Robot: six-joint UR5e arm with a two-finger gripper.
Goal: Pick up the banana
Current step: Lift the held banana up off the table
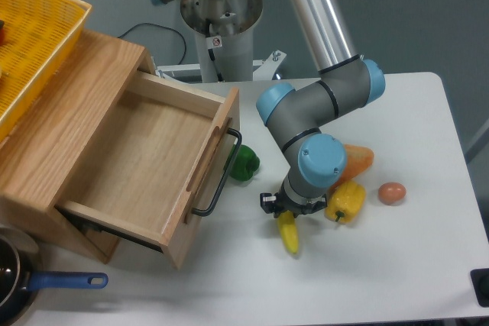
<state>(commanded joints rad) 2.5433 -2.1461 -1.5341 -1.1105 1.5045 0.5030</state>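
Observation:
The banana (289,233) is a slim bright-yellow fruit in the middle of the white table, pointing toward the front edge. Only its lower half shows; the rest is hidden under the arm's wrist. My gripper (286,210) points down over the banana's upper part, and its black fingers sit close on both sides of the fruit, shut on it. From this angle I cannot tell whether the banana touches the table.
A yellow bell pepper (345,201) lies just right of the gripper, with an orange piece (357,159) behind it and a brown egg (392,193) further right. A green pepper (244,164) sits by the open wooden drawer (145,158). At far left are a yellow basket (30,43) and a blue-handled pan (65,281).

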